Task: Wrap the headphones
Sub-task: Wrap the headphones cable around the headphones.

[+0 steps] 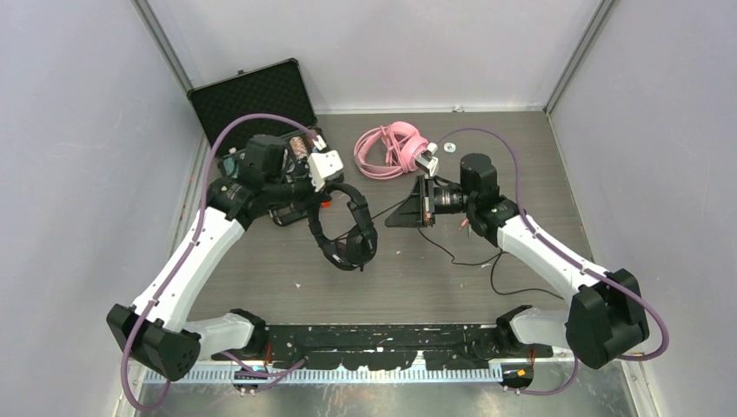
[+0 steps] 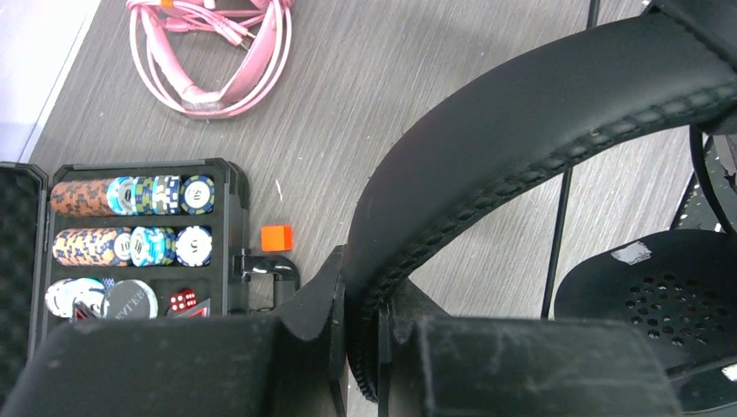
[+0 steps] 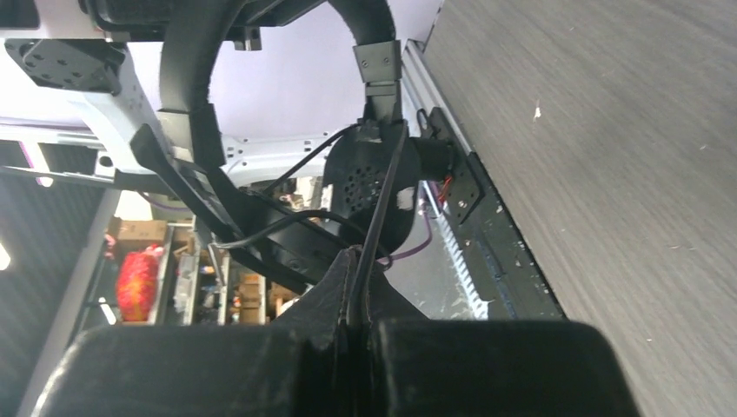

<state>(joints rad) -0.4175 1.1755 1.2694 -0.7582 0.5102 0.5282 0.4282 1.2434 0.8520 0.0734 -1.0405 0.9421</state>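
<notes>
The black headphones hang above the table's middle. My left gripper is shut on their padded headband, which sits pinched between the jaws in the left wrist view. One ear cup hangs at the right there. My right gripper is shut on the thin black cable, just right of the headset. The cable runs up to the ear cup. More cable trails on the table by the right arm. The pink headphones lie at the back with their cable coiled around them.
An open black case stands at the back left. Its tray of poker chips and dice lies under the left arm. A small orange cube lies beside the tray. A small round ring lies right of the pink headset.
</notes>
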